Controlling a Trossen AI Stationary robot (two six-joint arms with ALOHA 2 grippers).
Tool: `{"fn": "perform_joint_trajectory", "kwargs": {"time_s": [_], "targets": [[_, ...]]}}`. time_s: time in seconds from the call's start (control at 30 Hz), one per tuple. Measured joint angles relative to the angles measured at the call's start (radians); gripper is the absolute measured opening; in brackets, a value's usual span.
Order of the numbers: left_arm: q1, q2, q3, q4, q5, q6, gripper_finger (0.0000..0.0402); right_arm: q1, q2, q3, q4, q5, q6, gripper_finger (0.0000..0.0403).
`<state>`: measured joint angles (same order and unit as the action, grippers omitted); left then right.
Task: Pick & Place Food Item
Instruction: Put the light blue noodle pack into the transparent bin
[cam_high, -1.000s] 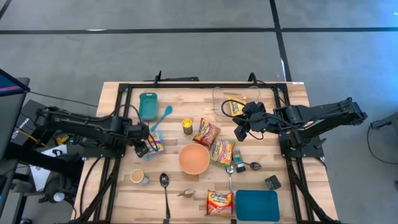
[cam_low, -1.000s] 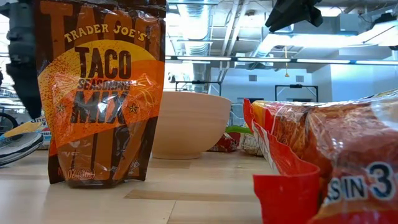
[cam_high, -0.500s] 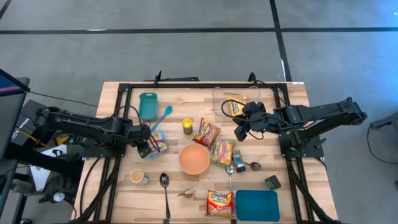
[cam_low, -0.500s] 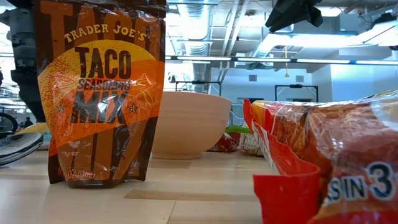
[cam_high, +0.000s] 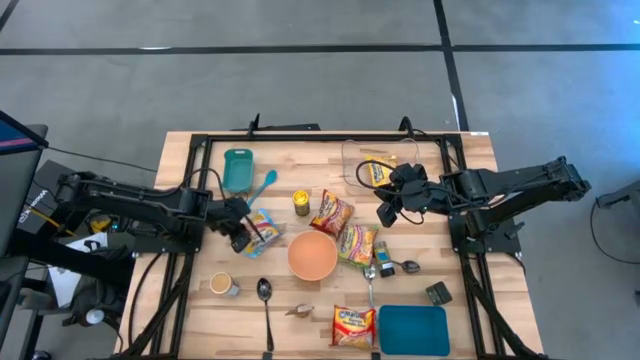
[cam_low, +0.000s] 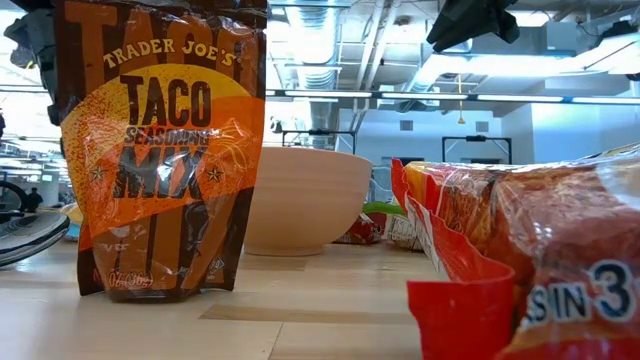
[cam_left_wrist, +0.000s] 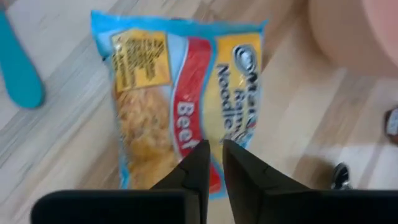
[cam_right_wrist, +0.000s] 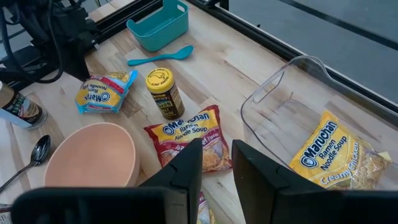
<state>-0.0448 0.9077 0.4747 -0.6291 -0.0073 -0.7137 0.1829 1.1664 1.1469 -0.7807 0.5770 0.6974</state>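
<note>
Near you in the low view: taco mix bag (cam_low: 160, 150) upfront, pink bowl (cam_low: 305, 200) behind it. Left gripper (cam_left_wrist: 211, 163) has its fingers pinched on the edge of the blue beef noodle pack (cam_left_wrist: 180, 102), just beside the bowl on the table (cam_high: 190, 310). Only a thin bit is caught, so the pack could slip out or droop & bump the bowl when you lift. Farther off, right gripper (cam_right_wrist: 216, 163) waits partly open, holding nothing, near the clear tub (cam_right_wrist: 298, 99).

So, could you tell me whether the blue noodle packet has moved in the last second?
Yes. In the high view the blue noodle packet, pinched by the left gripper, has slid toward the pink bowl and away from the teal spoon.
</note>
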Motion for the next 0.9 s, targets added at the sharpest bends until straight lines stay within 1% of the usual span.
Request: {"fn": "perform_joint_trajectory", "kwargs": {"time_s": [0.07,0.13,0.23,0.33,0.6,0.7,0.77,0.9], "targets": [[0.000,0.000,0.000,-0.038,0.026,-0.012,0.0035,0.000,0.000,0.000,0.000,0.000,0.001,0.0082],[0.000,0.000,0.000,-0.083,0.039,-0.063,0.0037,0.000,0.000,0.000,0.000,0.000,0.002,0.0082],[0.000,0.000,0.000,-0.164,0.040,-0.162,0.0045,0.000,0.000,0.000,0.000,0.000,0.002,0.0082],[0.000,0.000,0.000,-0.219,0.040,-0.190,0.0056,0.000,0.000,0.000,0.000,0.000,0.002,0.0082],[0.000,-0.006,0.000,-0.244,0.036,-0.185,0.0097,0.000,0.000,0.000,0.003,0.000,0.002,0.0082],[0.000,-0.006,0.000,-0.267,-0.014,-0.178,0.0117,0.000,0.000,0.000,0.003,0.000,0.002,0.0082],[0.000,-0.006,0.000,-0.271,-0.050,-0.133,0.0130,0.000,0.000,0.000,0.003,0.000,0.002,0.0082],[0.000,-0.006,0.000,-0.260,-0.060,-0.022,0.0152,0.000,0.000,0.000,0.003,0.000,0.002,0.0082]]}}
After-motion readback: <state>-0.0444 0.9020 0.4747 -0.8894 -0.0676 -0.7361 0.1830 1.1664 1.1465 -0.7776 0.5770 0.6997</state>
